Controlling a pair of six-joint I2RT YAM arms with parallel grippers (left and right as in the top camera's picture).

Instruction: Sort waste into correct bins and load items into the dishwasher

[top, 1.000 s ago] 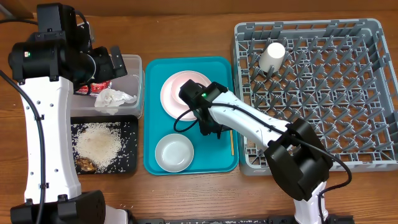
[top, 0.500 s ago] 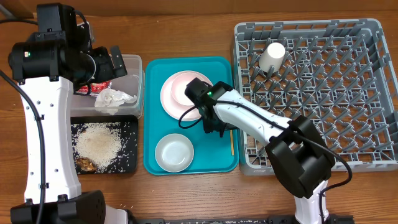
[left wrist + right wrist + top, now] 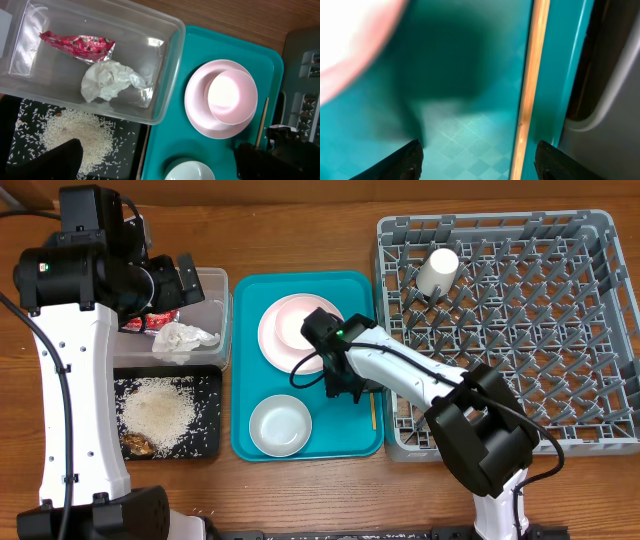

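Right claw [image 3: 480, 152]: fingers [image 3: 410, 159] spread, hanging low over the teal tray [image 3: 470, 120]; I log one wooden chopstick [image 3: 531, 75] lying between the tips, closer to the right tip, along the tray's rim; pale pink plate [image 3: 197, 107] up-left of the claw, pinkish bowl [image 3: 231, 96] sitting on it; small grey-white bowl [image 3: 280, 425] on the tray beside the claw, toward my left arm; dish rack [image 3: 560, 330] just beyond the claw's other side, white cup [image 3: 437, 270] among its far pegs.

Left claw [image 3: 185, 278]: wide open and empty; clear tub [image 3: 167, 75] beneath it, holding the red wrapper [image 3: 77, 44] and napkin [image 3: 110, 82]; rice [image 3: 157, 408] on the black tray [image 3: 212, 380] alongside.
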